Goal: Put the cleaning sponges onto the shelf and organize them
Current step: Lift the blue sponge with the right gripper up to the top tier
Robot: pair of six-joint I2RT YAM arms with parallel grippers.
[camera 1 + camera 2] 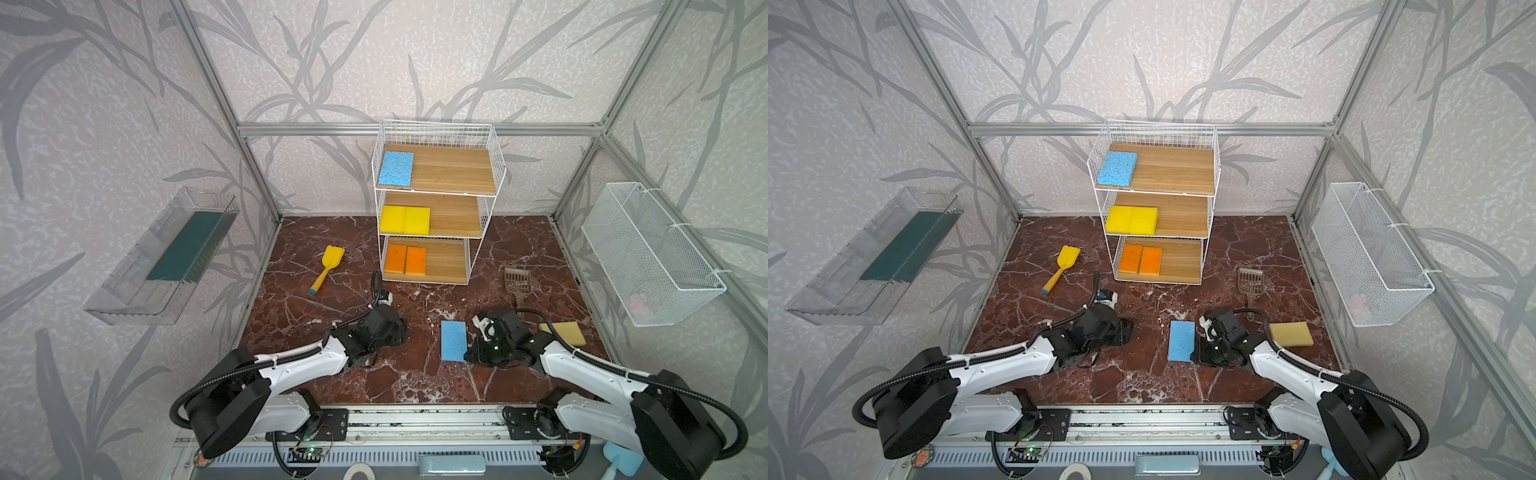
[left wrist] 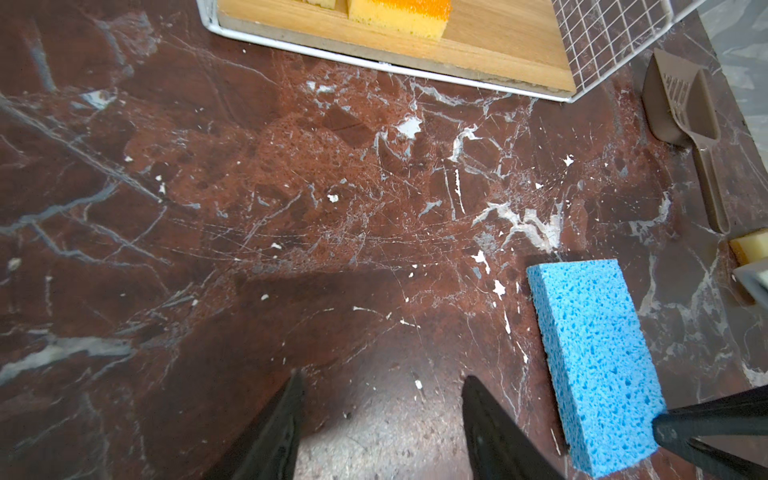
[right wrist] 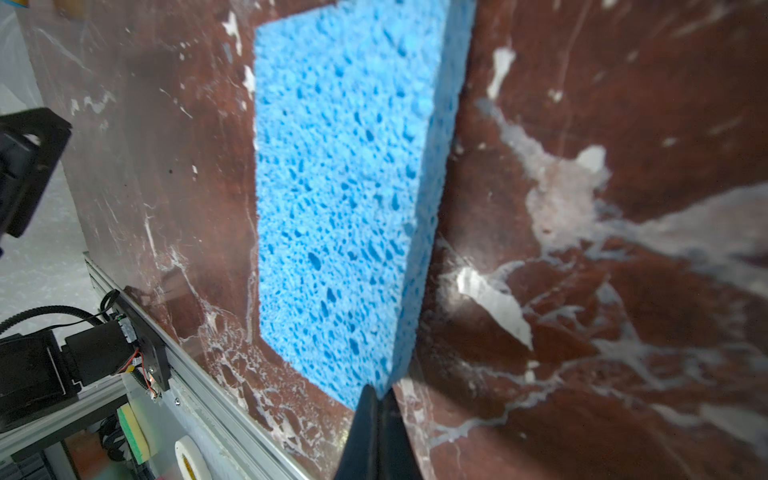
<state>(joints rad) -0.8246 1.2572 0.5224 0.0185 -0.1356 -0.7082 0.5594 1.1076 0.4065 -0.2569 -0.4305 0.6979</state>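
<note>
The blue sponge (image 1: 454, 340) lies flat near the front edge of the worktop (image 1: 395, 382), long axis toward the shelf (image 1: 453, 166); the right gripper (image 3: 377, 395), jaws together, is at its front right corner, nearer than the left gripper (image 2: 382, 395), whose jaws stand apart and empty.

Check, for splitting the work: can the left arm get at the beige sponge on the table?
Probably not: the beige sponge lies far right, and the right gripper and arm, at the blue sponge, block the left gripper's way.
</note>
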